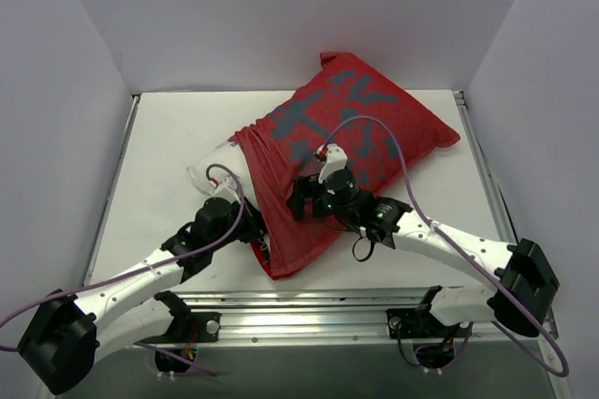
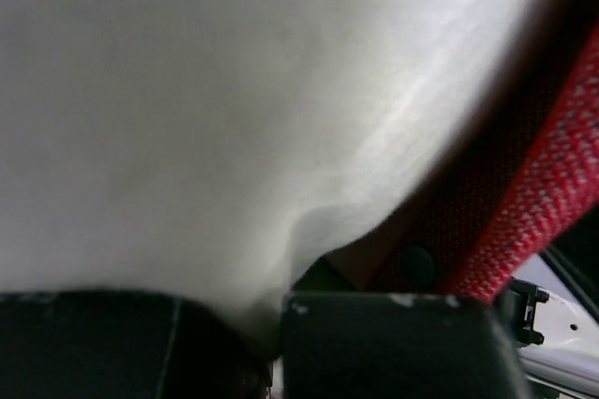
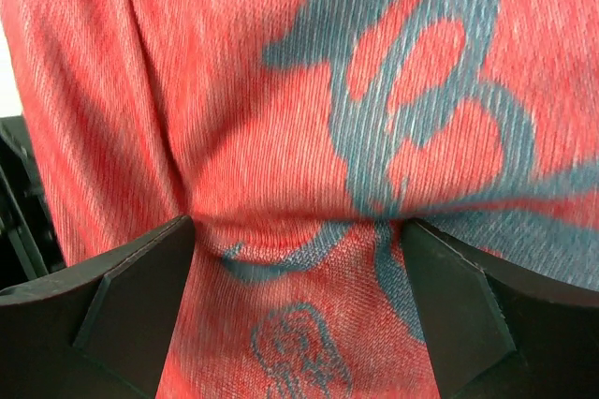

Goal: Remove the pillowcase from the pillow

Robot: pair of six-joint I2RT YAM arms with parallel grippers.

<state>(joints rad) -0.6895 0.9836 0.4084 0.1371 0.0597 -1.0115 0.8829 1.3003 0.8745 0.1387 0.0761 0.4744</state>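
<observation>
The red pillowcase (image 1: pixel 351 127) with dark grey brush marks lies diagonally across the table and still covers most of the pillow. The white pillow (image 1: pixel 213 170) sticks out at its left opening. My left gripper (image 1: pixel 249 226) is at that opening. In the left wrist view its jaws (image 2: pixel 276 329) are closed on a pinch of white pillow (image 2: pixel 206 109) fabric, with the pillowcase's red edge (image 2: pixel 552 184) at the right. My right gripper (image 1: pixel 299 200) rests on top of the pillowcase. In the right wrist view it (image 3: pixel 299 273) is wide open, with printed red pillowcase cloth (image 3: pixel 309 118) bulging between its fingers (image 3: pixel 140 301).
The white table (image 1: pixel 159 137) is walled by white panels at the back and both sides. A metal rail (image 1: pixel 318 310) runs along the near edge by the arm bases. Purple cables loop over both arms.
</observation>
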